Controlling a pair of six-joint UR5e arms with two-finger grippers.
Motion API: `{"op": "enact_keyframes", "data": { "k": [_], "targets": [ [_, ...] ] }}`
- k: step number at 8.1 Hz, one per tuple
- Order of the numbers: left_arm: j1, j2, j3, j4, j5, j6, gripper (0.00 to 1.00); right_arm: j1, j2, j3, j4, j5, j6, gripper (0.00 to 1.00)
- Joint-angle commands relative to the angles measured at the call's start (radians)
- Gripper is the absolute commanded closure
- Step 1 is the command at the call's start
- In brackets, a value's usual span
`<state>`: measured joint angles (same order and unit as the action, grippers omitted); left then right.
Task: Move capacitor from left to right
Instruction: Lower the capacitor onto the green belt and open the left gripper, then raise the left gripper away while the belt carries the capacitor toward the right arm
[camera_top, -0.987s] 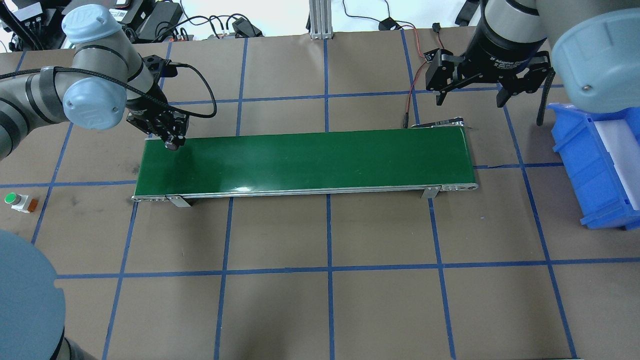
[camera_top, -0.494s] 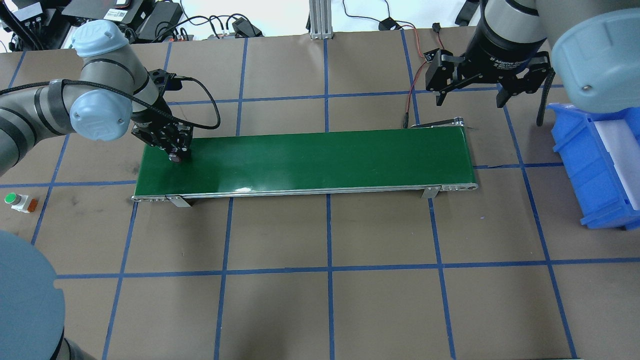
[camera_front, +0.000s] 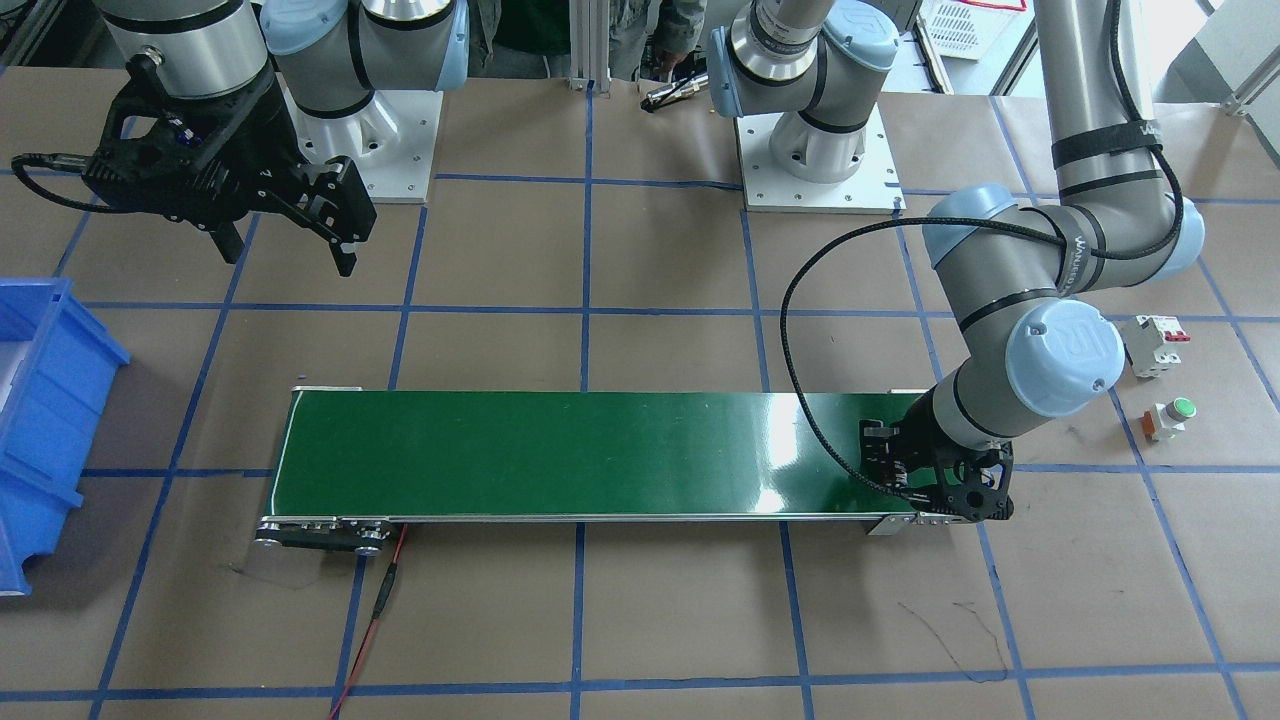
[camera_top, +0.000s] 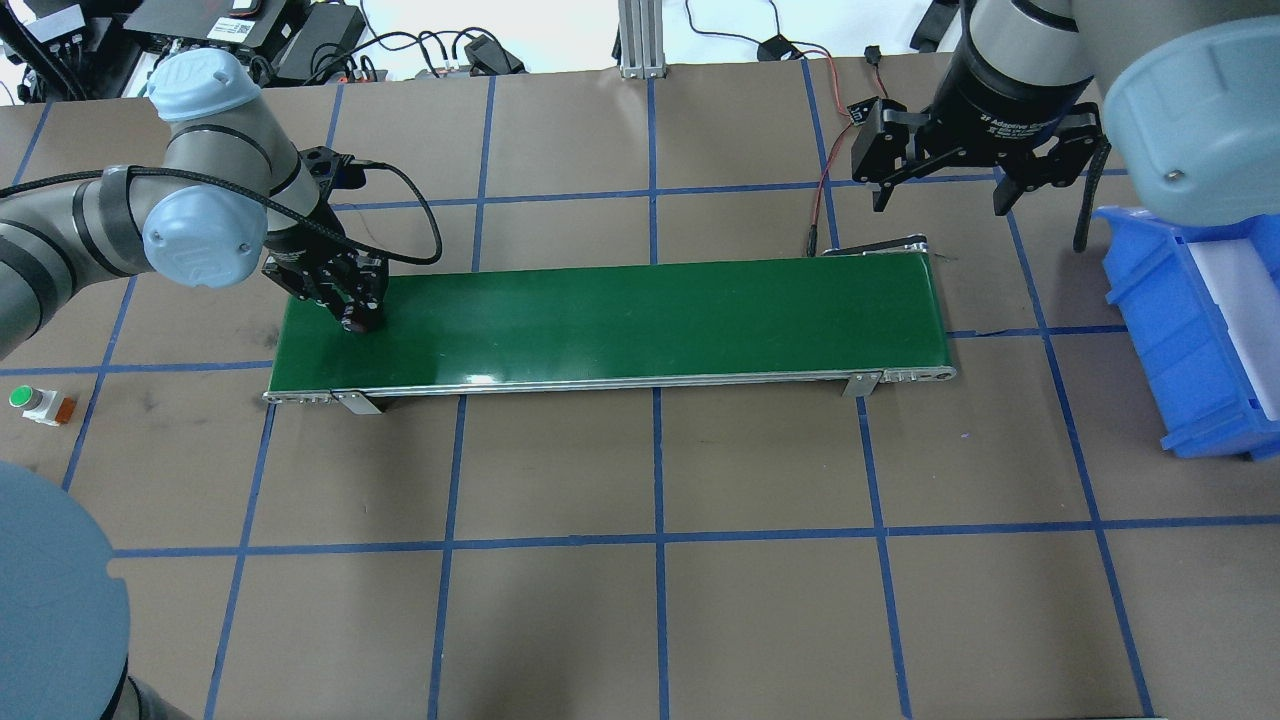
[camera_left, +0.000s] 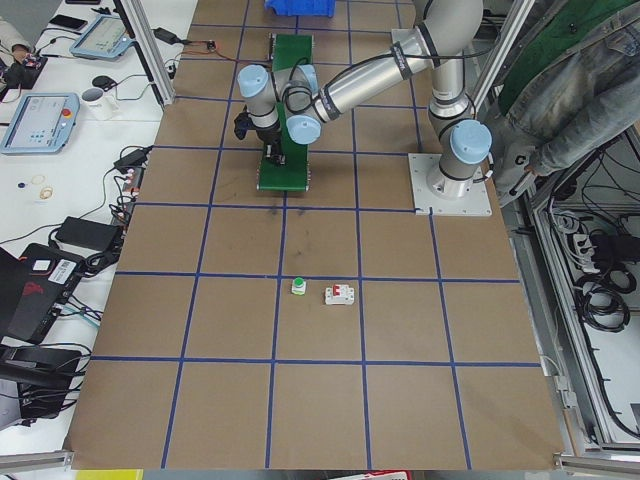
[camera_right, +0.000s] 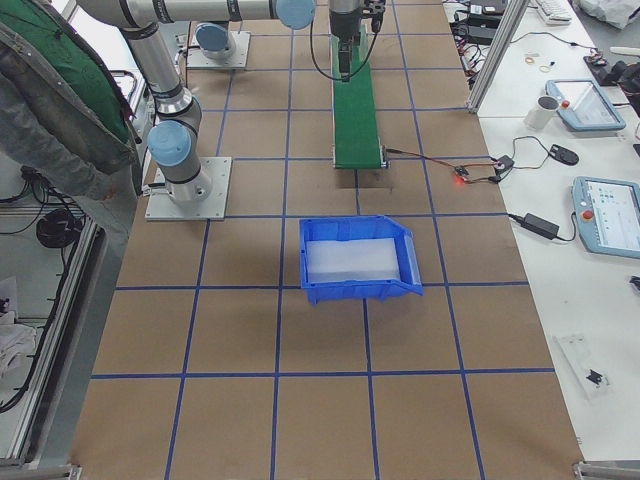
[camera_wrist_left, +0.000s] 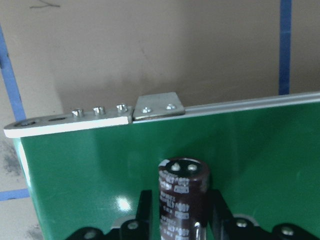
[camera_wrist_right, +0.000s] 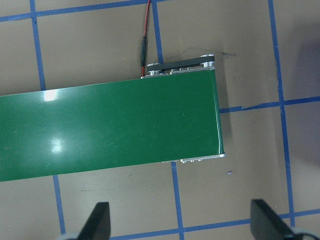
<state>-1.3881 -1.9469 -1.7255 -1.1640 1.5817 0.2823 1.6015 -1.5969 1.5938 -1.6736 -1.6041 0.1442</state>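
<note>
Green conveyor belt (camera_top: 640, 320) stretched across the middle of the brown-papered worktop (camera_top: 560, 620), which was marked off in squares of blue tape. From where I stood, the left gripper (camera_top: 356, 316) was down low over the belt's end on the robot's left, its arm bent sharply and a black cable looping off the wrist. Its two fingers were opening around the capacitor (camera_wrist_left: 183, 195), a stubby dark-brown cylinder with pale printing down its side. The end with two small metal terminals pointed away from the wrist. The capacitor was over the green surface, a little in from the belt's corner bracket. Whether its end actually touched the belt, I could not tell.

At the other end, the right gripper (camera_top: 940, 195) hovered above the worktop just past the belt's far corner. Its fingers were spread wide with nothing between them, and its wrist camera looked straight down on that end of the belt.

A blue bin (camera_top: 1170, 330) with a white lining sat on the worktop beyond the belt's right end, apart from it. Off to the robot's left, well clear of the belt, a green-capped push button (camera_front: 1170, 415) stood near a white circuit breaker (camera_front: 1155, 343) with red levers. A thin red and black wire (camera_front: 385, 600) trailed away from the belt's right end.
</note>
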Motion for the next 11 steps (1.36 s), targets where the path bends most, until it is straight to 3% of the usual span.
{"op": "enact_keyframes", "data": {
  "k": [1, 4, 6, 9, 10, 11],
  "targets": [
    [0.001, 0.012, 0.012, -0.010, 0.015, 0.000, 0.00, 0.000, 0.000, 0.000, 0.000, 0.000, 0.000, 0.00],
    [0.009, 0.097, 0.105, -0.036, 0.015, 0.001, 0.00, 0.000, 0.000, 0.000, 0.000, 0.000, 0.000, 0.00],
    [0.009, 0.143, 0.190, -0.059, 0.070, 0.005, 0.00, 0.000, 0.000, 0.000, 0.000, 0.001, 0.000, 0.00],
    [0.009, 0.154, 0.199, -0.062, 0.095, 0.003, 0.00, -0.002, 0.000, 0.000, 0.003, 0.001, 0.000, 0.00],
    [0.009, 0.155, 0.199, -0.074, 0.165, 0.002, 0.00, -0.002, 0.000, 0.001, 0.002, 0.001, -0.014, 0.00],
    [0.008, 0.161, 0.199, -0.164, 0.206, -0.035, 0.00, -0.003, 0.002, 0.002, -0.002, 0.004, -0.102, 0.00]
  ]
}}
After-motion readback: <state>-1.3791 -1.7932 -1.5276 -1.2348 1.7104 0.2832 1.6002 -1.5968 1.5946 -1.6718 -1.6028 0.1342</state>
